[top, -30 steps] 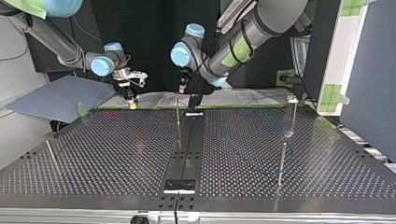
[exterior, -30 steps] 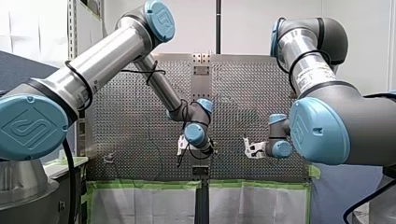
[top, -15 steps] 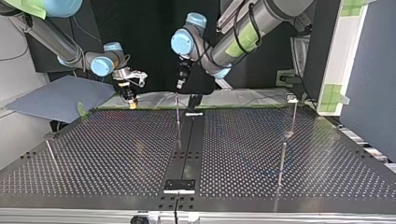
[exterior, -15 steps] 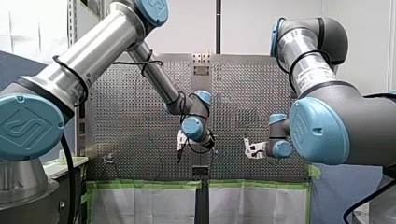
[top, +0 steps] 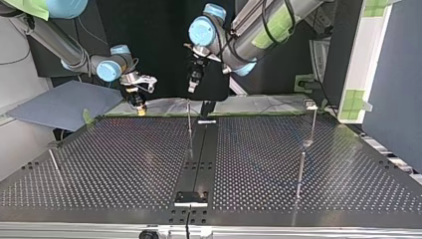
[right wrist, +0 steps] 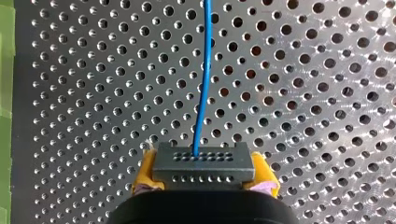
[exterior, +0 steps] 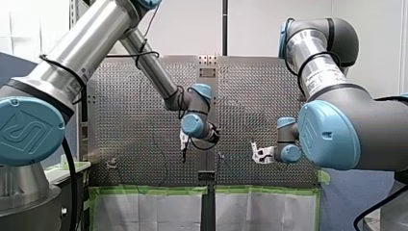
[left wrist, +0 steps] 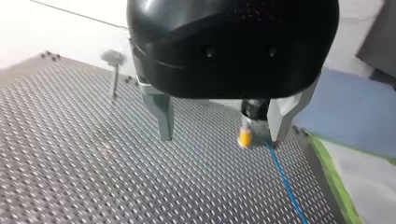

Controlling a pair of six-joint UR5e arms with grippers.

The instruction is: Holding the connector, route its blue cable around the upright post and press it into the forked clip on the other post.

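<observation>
Here the connector [right wrist: 204, 161] sits clamped inside my right gripper [right wrist: 204, 174].

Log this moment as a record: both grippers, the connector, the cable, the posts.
left gripper: open, empty, well above the table
right gripper: shut on the connector, yellow pads
blue cable: leaves the connector, runs straight ahead over the table
middle post: upright, no cable seen around it
task: routing not yet done

Two pincers [top: 139, 101] [top: 193, 83], one connector [right wrist: 203, 163], one blue cable [right wrist: 201, 84]
</observation>
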